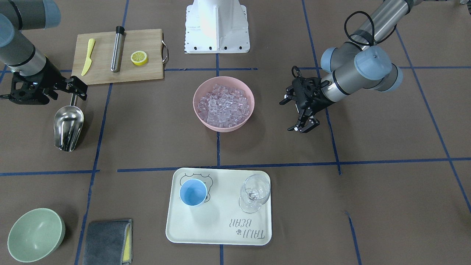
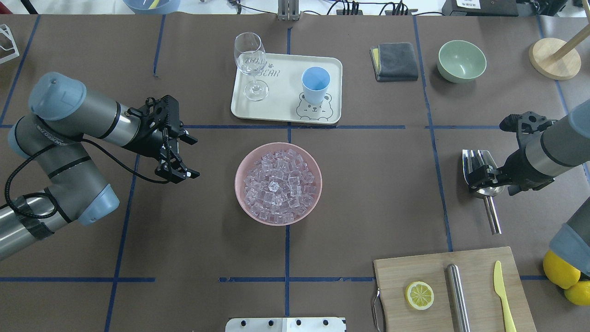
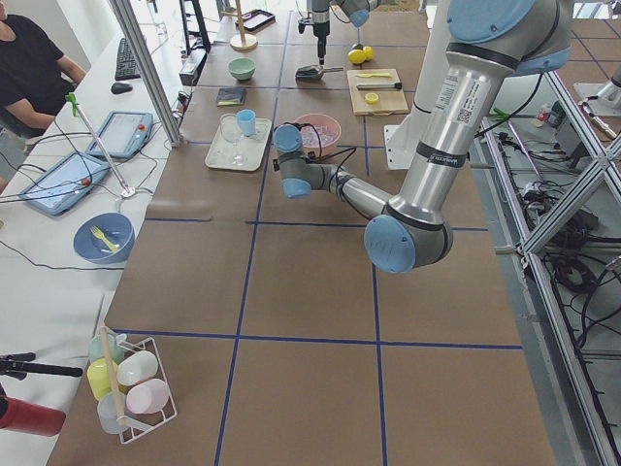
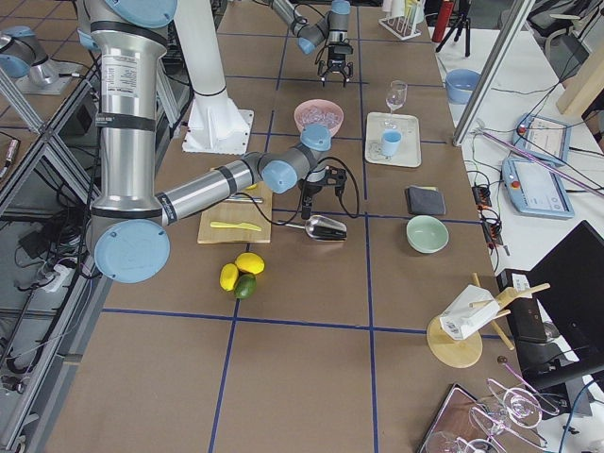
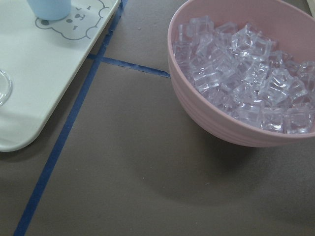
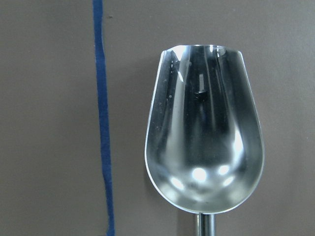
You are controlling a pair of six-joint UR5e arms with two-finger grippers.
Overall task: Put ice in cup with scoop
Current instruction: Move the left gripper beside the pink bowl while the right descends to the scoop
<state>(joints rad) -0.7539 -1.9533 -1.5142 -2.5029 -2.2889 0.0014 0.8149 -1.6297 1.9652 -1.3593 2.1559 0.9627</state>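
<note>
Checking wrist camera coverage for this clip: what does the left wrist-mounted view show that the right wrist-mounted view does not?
Only the left wrist-mounted view shows the pink bowl heaped with ice. It also shows a corner of the tray and the base of the cup standing on it. Only the right wrist-mounted view shows the scoop, its trough empty and its handle leaving the bottom edge. Both share the brown table covering and a blue tape line.
</note>
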